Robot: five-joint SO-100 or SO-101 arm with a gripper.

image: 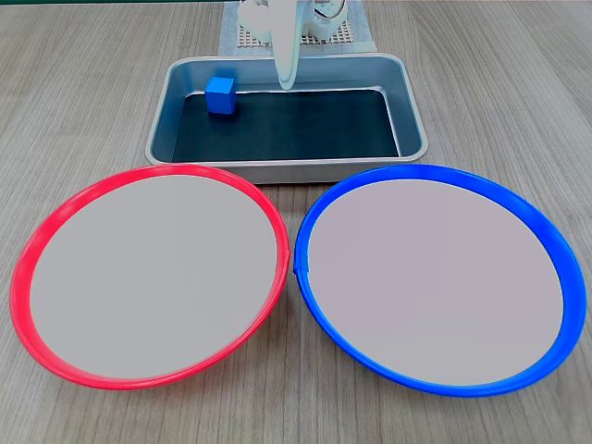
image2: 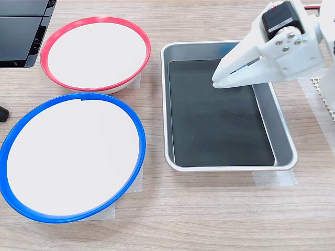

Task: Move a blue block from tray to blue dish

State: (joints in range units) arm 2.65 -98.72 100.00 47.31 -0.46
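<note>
The blue block sits in the far left corner of the silver tray in the first exterior view. My white gripper hangs above the tray's far edge, to the right of the block and apart from it, fingers together and holding nothing. In the second exterior view the gripper slants over the upper right part of the tray and covers nearly all of the block. The blue dish lies in front of the tray with nothing in it.
A red-rimmed dish lies beside the blue one, almost touching it. The arm's base stands on a perforated mat behind the tray. A black device occupies the second exterior view's top left corner.
</note>
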